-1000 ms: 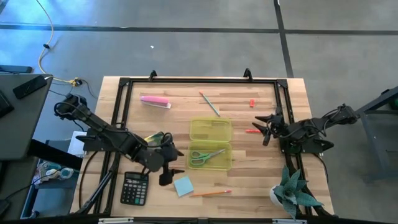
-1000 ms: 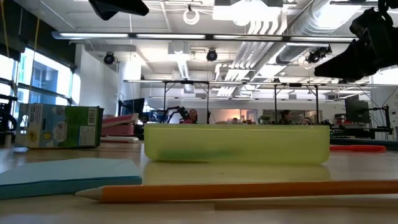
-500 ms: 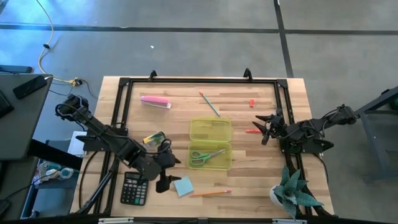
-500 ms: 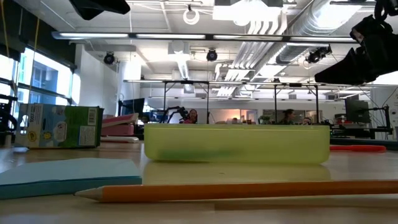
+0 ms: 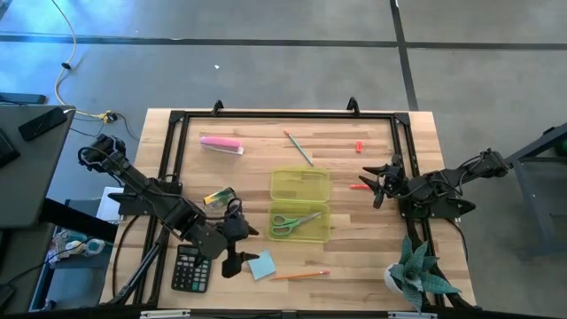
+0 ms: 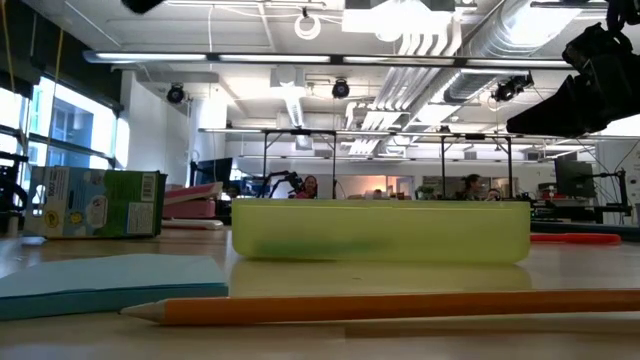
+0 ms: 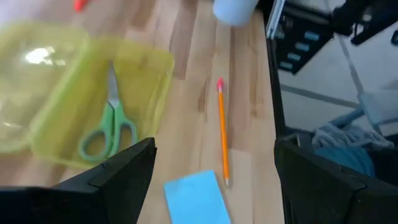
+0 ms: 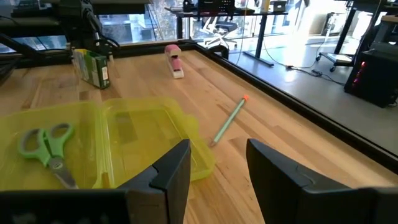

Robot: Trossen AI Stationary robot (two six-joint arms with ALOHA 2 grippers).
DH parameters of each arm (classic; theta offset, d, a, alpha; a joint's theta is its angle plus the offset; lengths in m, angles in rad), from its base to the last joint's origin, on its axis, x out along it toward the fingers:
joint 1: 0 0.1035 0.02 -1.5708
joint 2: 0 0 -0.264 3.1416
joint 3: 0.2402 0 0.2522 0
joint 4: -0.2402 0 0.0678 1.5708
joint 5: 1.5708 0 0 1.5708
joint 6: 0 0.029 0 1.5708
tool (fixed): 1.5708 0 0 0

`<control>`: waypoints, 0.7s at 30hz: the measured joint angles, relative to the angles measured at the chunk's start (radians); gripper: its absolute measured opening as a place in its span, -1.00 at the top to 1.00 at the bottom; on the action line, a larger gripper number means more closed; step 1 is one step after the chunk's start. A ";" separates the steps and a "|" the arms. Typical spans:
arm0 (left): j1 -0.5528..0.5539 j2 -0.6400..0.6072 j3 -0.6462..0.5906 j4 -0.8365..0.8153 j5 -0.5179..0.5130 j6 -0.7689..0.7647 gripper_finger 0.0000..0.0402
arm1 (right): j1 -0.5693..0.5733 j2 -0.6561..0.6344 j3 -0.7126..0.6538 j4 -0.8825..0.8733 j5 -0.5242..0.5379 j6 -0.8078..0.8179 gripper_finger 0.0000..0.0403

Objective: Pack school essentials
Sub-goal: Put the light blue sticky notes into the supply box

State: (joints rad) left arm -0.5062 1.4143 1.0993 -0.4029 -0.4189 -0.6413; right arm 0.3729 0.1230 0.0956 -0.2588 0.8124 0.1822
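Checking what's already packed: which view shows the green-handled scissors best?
The left wrist view: the scissors lie whole and unobstructed inside the yellow case. The high view shows them small, the right wrist view cuts them off, and the low view shows only a green blur.

Grey concrete floor [image 5: 266, 71] w/ dark seams, exposed ceiling ducts [image 6: 440, 50], fluorescent strips, windows [image 6: 60, 130] at side.

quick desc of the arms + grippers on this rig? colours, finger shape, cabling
Both arms are dark, near-black, jointed segments with black cables looping beside them. The left gripper and right gripper each carry two dark, broad, flat-faced fingers with angular edges. No markings or labels are readable.
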 joint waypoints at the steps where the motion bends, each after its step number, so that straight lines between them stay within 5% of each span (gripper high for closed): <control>1: 0.002 -0.001 0.022 -0.020 -0.011 0.008 -0.56 | 0.000 0.000 0.000 0.000 0.000 0.000 0.27; 12: -0.011 0.003 0.123 -0.170 -0.108 0.074 -0.56 | 0.000 0.000 0.000 -0.001 0.000 0.000 0.27; 21: -0.012 0.177 0.125 -0.199 -0.145 -0.045 -0.56 | 0.000 0.002 0.000 -0.001 0.000 0.000 0.27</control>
State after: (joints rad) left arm -0.5182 1.5915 1.2241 -0.6021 -0.5640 -0.6858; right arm 0.3729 0.1246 0.0959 -0.2596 0.8124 0.1822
